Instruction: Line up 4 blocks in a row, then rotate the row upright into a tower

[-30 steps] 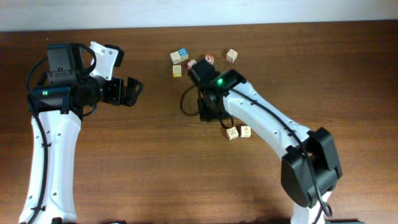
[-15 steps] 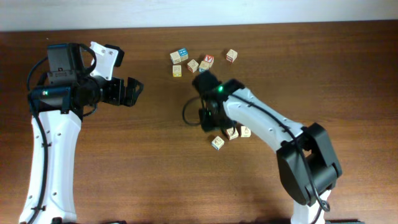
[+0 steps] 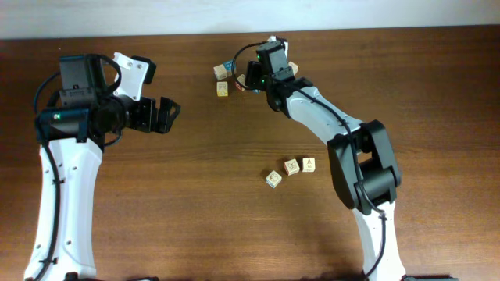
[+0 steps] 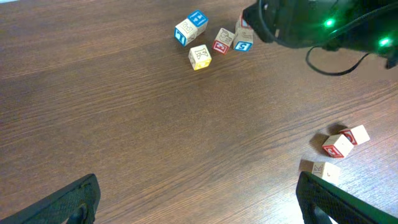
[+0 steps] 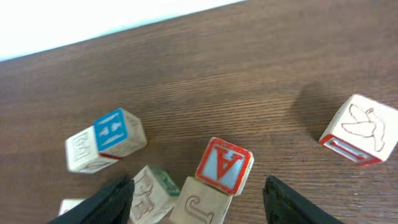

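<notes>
The right gripper [image 5: 198, 186] is released, jaws spread, holding nothing. It hangs over the block cluster [image 4: 222, 40] at the far edge of the table [image 3: 156, 203]. The cubes lie directly ahead, between its jaws. Three more blocks [image 3: 291, 166] sit mid-table. The left gripper [image 4: 199, 196], also released, is well apart, so the right arm is nearer.

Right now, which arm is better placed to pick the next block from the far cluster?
Right. The right gripper hovers open above the far cluster, blocks just beyond its fingers. The left gripper is open too, but stands well aside, with no block near it.
</notes>
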Robot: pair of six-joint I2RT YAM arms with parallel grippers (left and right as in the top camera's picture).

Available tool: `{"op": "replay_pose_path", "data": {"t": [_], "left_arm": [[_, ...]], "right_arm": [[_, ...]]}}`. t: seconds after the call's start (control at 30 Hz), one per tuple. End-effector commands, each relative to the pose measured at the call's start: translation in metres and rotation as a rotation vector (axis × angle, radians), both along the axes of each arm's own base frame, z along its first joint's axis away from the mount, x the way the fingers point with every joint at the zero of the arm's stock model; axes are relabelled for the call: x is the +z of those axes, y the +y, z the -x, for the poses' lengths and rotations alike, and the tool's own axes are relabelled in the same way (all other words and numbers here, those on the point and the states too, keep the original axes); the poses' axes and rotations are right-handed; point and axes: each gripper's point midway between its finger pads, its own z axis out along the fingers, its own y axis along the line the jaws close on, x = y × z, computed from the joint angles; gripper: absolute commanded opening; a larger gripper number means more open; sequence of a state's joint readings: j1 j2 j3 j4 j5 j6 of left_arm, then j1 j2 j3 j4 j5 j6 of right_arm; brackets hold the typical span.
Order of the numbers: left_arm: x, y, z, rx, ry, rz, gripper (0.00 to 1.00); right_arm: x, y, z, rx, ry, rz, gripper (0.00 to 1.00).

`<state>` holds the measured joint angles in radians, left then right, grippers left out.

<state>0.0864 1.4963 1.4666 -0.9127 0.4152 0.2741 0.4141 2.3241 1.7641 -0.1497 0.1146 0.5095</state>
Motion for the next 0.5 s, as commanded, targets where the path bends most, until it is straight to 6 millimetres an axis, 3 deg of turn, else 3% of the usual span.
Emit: {"op": "replay_pose_path", "data": {"t": [0.0, 0.13, 0.27, 0.4, 0.47], "left_arm": [[0.008, 0.0, -0.001, -0.017, -0.027, -0.007, 0.99], [0.007, 0.0, -0.001, -0.017, -0.026, -0.007, 0.99], [0.008, 0.0, -0.001, -0.017, -0.027, -0.007, 0.99], [0.007, 0.0, -0.001, -0.017, -0.026, -0.007, 0.99], [0.007, 0.0, -0.001, -0.017, -0.027, -0.007, 0.99]], "right_arm": [[-0.031, -0.001, 0.002, -0.06, 0.051, -0.012, 0.61], [-0.043, 0.0, 0.005, -0.055, 0.07, -0.002, 0.5], [-0.061, 0.002, 0.004, -0.049, 0.074, -0.001, 0.5], [-0.059, 0.008, 0.003, -0.027, 0.071, -0.024, 0.48], [-0.06, 0.007, 0.004, -0.027, 0.077, -0.021, 0.39]]}}
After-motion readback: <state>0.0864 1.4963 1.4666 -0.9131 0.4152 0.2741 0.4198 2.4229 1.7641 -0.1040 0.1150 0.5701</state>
